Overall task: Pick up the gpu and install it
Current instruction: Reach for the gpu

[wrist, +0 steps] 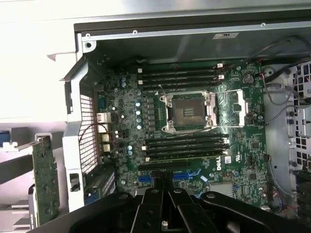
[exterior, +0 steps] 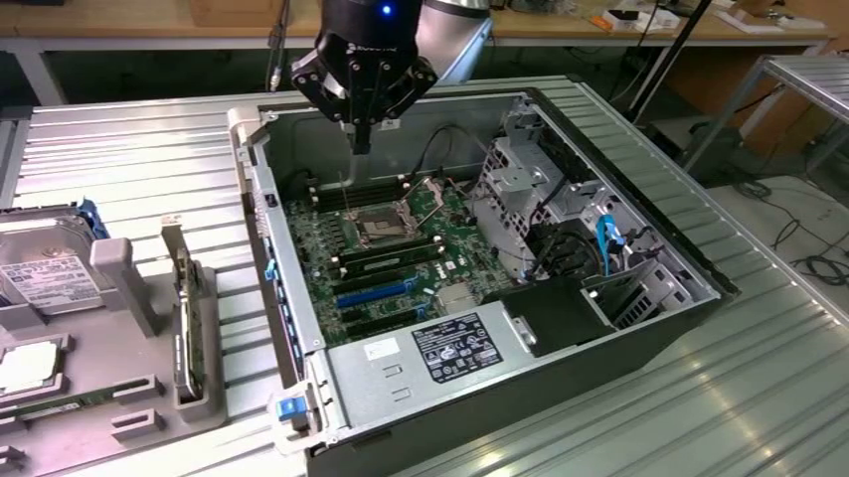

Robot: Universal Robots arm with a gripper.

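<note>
The gpu (exterior: 187,320) stands on edge in a grey holder (exterior: 133,298) on the exterior view's left, outside the computer case; I see its green board and a silver bracket. In the wrist view the gpu (wrist: 44,187) shows as a green card beside the case's rear wall. My gripper (exterior: 361,137) hangs above the far end of the open case, shut with nothing between its fingers. Its black fingers (wrist: 154,204) meet over the motherboard. The gripper is well apart from the gpu.
The open case (exterior: 637,199) lies on a ribbed metal table. Inside are a bare CPU socket (wrist: 189,109), memory sticks (wrist: 187,143), blue slots (exterior: 374,293), a drive cage (exterior: 524,189) and cables. A silver hard drive (exterior: 40,273) sits left of the holder.
</note>
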